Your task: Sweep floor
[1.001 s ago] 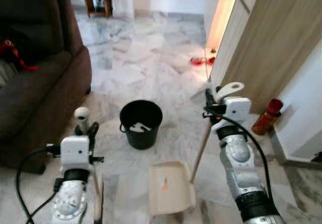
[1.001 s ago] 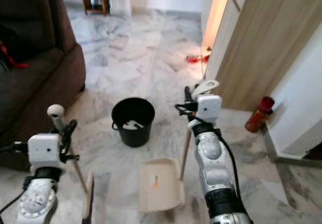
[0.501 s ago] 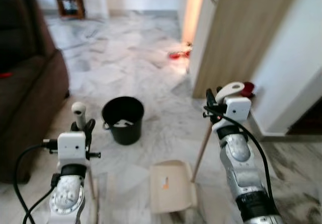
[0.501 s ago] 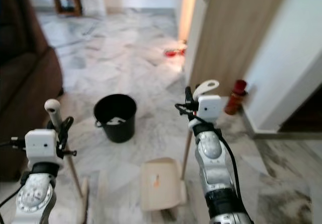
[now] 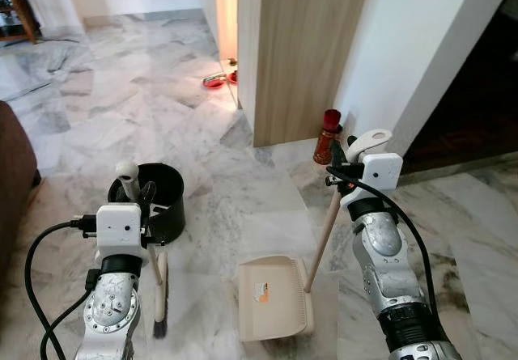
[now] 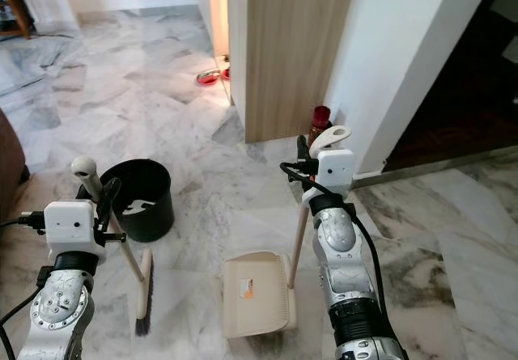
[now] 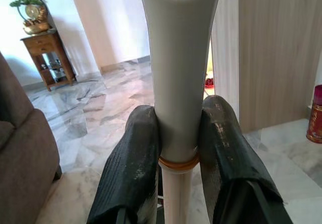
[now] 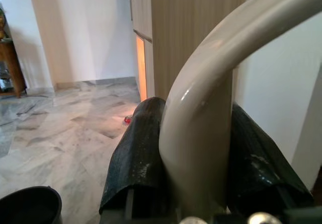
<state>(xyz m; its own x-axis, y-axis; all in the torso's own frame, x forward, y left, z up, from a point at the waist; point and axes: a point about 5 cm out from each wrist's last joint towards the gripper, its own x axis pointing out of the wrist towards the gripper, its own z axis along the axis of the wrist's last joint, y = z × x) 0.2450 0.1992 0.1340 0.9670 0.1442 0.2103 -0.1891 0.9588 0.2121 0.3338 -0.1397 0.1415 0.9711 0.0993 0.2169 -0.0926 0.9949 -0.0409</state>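
Left gripper (image 7: 176, 158): jaws clamped on broom (image 5: 159, 283), at our 7 o'clock. Right gripper (image 8: 193, 163): jaws clamped on dustpan (image 5: 273, 298), 6 o'clock. Risk: broom striking black bucket (image 5: 162, 198) at 8 o'clock.

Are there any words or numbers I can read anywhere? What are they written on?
No words or numbers can be read here.
Dustpan: a small orange and white sticker, too small and blurred to read.
Red bottle by the wooden cabinet: any label is too small to read.
Black bucket, broom: no writing to be seen.
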